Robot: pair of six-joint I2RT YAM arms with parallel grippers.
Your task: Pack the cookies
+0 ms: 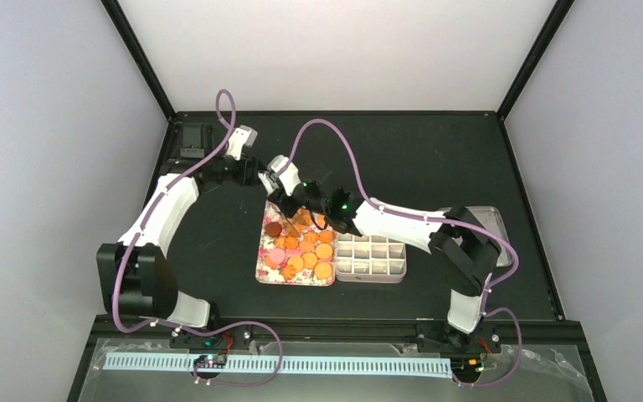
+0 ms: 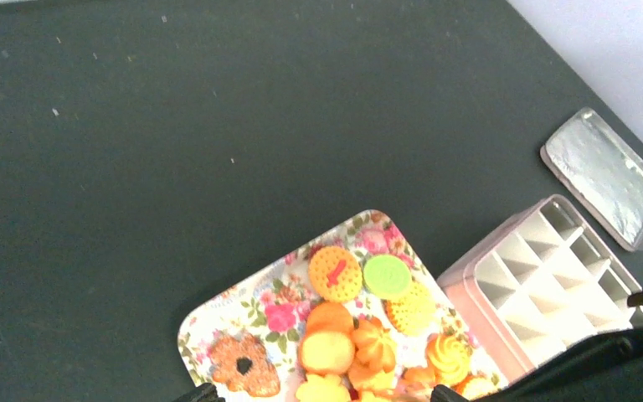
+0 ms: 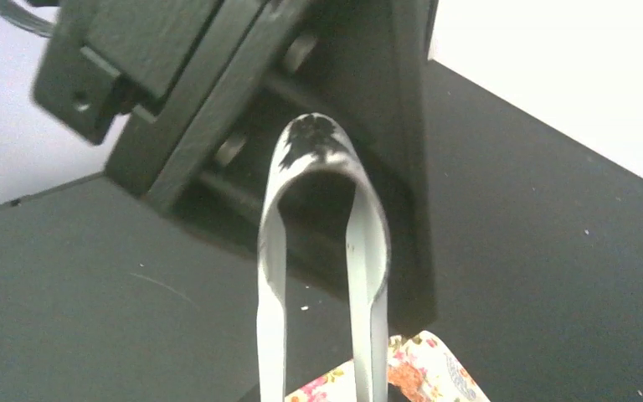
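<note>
Cookies [image 1: 306, 247] sit on a dark table [image 1: 435, 159] between pale walls [image 1: 42, 126].

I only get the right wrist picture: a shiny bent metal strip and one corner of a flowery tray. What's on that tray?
Observer: The cookies. They are mostly orange, with a green one and a brown one, and they fill most of the tray.
Operator: Is there anything to put them in?
Observer: Yes, a divided box sits right beside the tray. Every compartment that shows is empty.
Operator: Does the box have a lid?
Observer: Its lid is off. It lies on the table, silvery side up, a little apart from the box.
</note>
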